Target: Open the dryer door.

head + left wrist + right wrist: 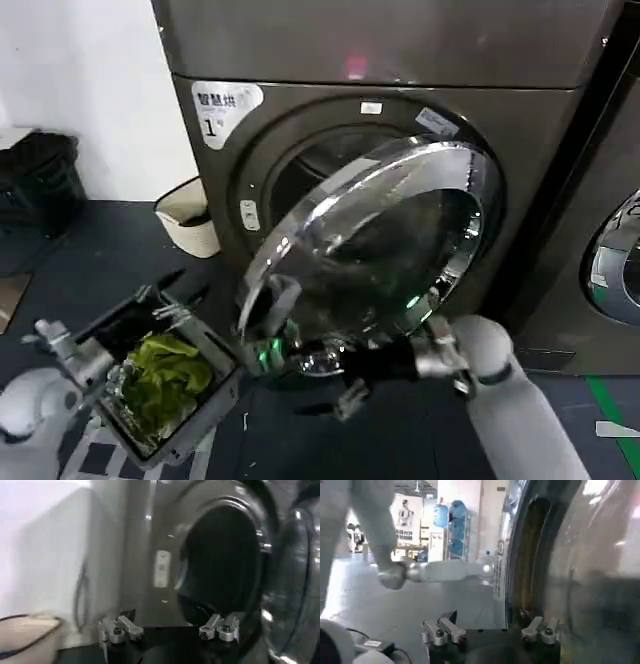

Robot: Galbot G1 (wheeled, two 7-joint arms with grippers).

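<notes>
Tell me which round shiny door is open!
The dryer door on the grey-brown machine marked "1" is open, swung out from its dark drum opening, with the right tool at its lower edge. The neighbouring machine's door sits flat against its front.

Head cam looks down and forward at the dryer door (pixel 375 245) from close range, both wrist cams sit low facing it nearer still, all three sharing its chrome rim.

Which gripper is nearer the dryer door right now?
The right. The right gripper is at the lower edge of the half-open dryer door, by its chrome rim. The left gripper sits low and well off to the left, apart from the door.
</notes>
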